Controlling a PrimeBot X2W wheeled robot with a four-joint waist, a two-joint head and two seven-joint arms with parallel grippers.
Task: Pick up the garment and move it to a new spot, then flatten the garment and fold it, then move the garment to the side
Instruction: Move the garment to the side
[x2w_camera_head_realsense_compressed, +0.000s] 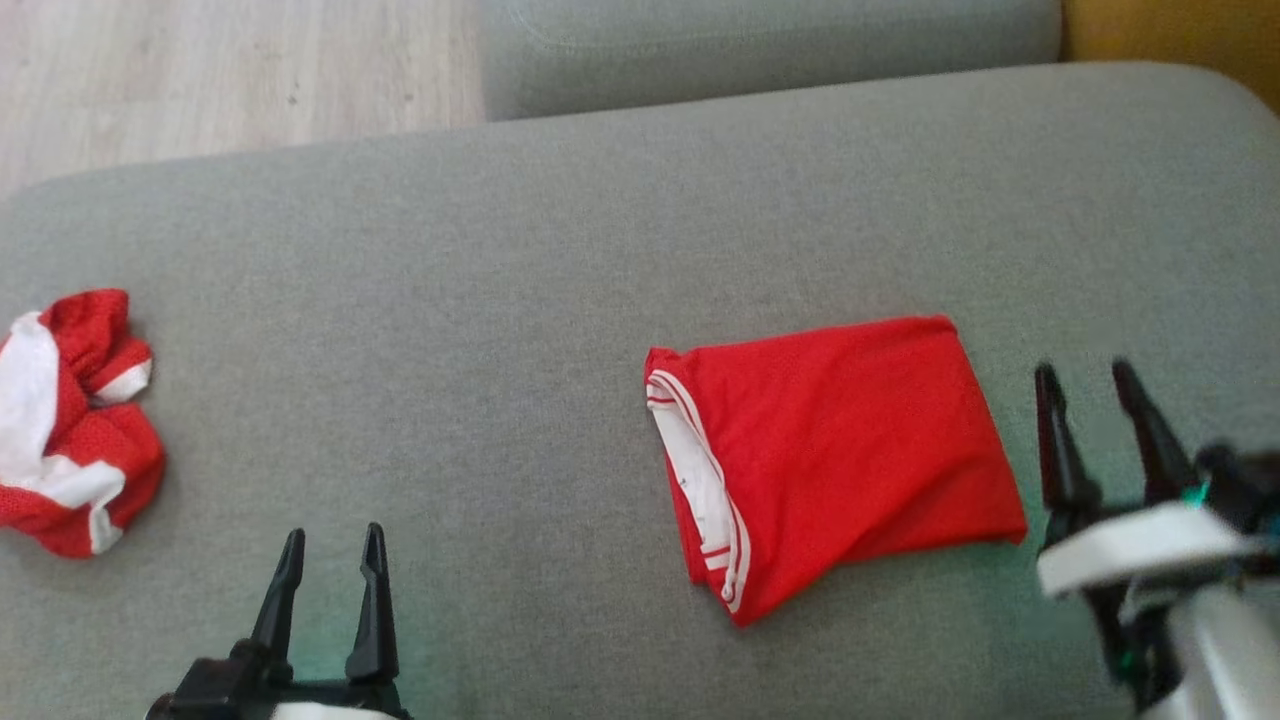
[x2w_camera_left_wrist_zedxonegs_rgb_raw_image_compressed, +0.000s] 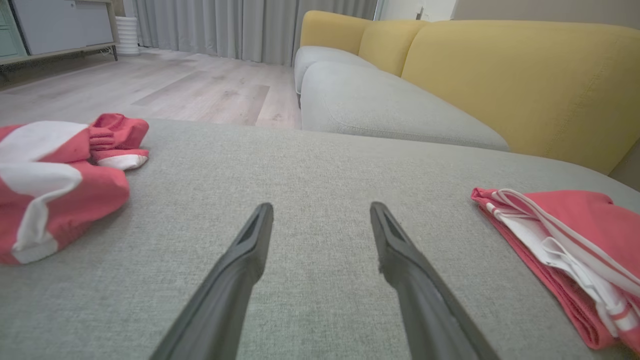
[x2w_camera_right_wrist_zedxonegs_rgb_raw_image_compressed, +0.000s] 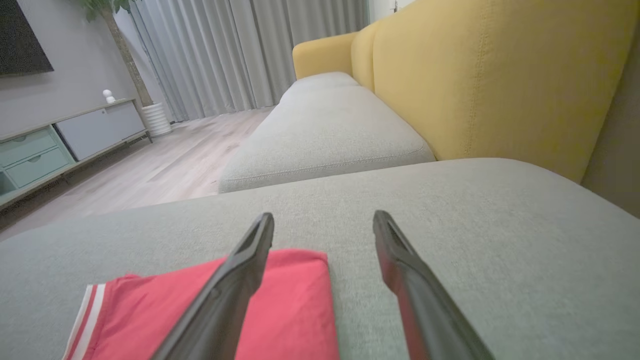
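While left claw (x2w_camera_head_realsense_compressed: 335, 532) and right claw (x2w_camera_head_realsense_compressed: 1083, 368) gape empty, the red garment (x2w_camera_head_realsense_compressed: 850, 450) lies folded, white-trimmed.

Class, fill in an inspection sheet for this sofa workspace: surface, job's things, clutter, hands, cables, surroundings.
Surface: grey sofa cushion, smooth.
Job's things: folded red garment lying flat towards the right; crumpled red-and-white garment at the left end.
Clutter: nothing seen.
Hands: left hand open, empty, over bare cushion; right hand open, empty, beside the folded one's right edge.
Cables: nothing seen.
Surroundings: yellow backrest, wood floor, grey curtains.
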